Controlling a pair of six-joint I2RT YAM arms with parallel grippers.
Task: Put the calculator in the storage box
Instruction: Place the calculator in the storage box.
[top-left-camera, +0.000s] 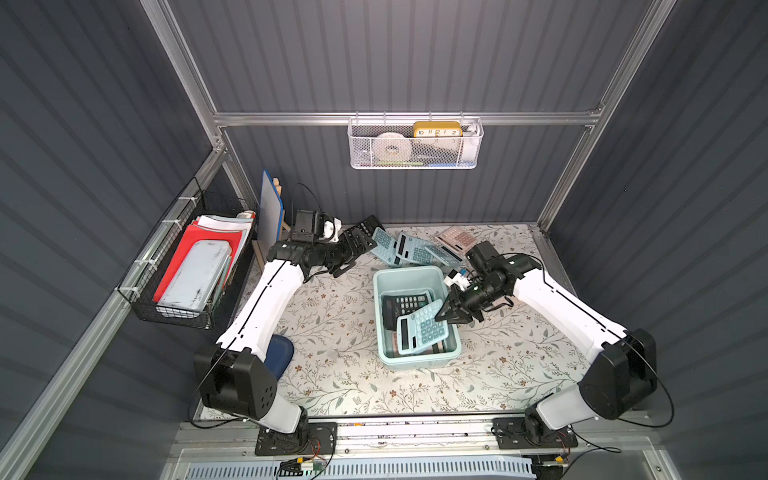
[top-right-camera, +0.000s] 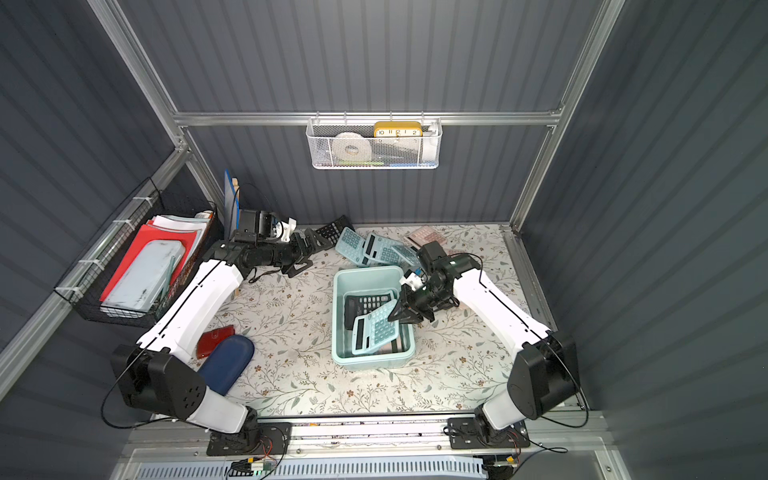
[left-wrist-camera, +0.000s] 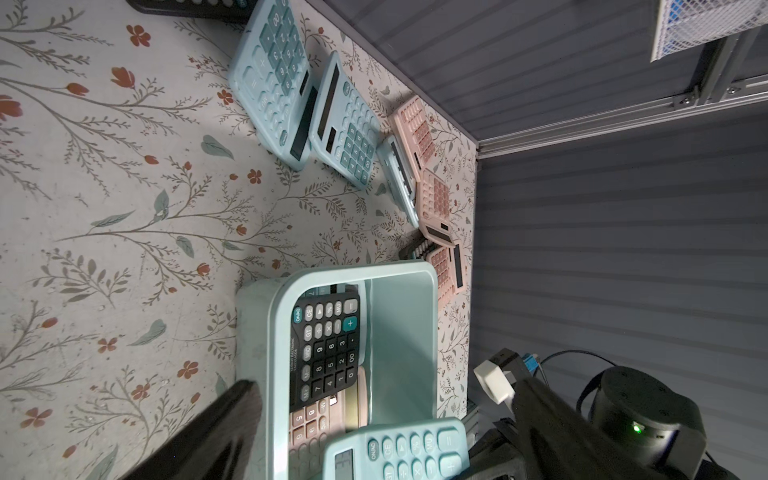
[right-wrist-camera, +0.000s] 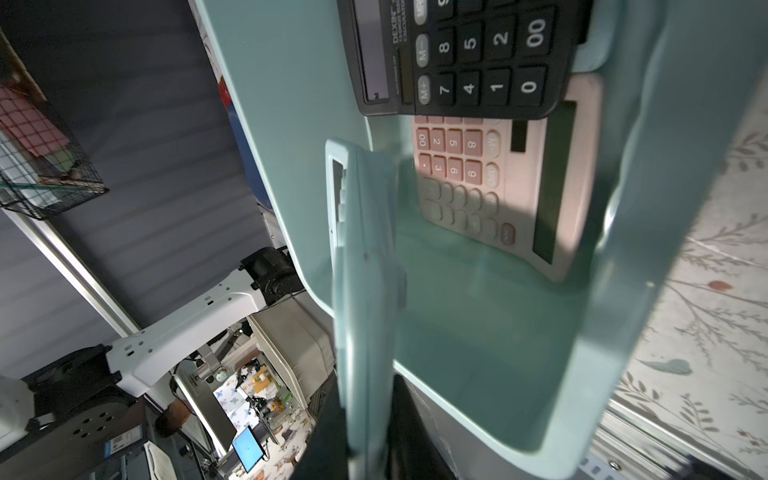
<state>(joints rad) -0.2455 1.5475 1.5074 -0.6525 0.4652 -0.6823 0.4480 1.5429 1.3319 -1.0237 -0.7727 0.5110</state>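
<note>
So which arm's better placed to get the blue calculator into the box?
Right. The right hand is shut on the blue calculator, tilted over the storage box. The left hand is open, far off by the loose calculators.

L arm, R arm: white shells, black joints; green LED on R.

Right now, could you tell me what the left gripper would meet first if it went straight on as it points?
Probably the storage box: its near corner lies ahead of the left gripper, jaws open, though depth is hard to judge.
</note>
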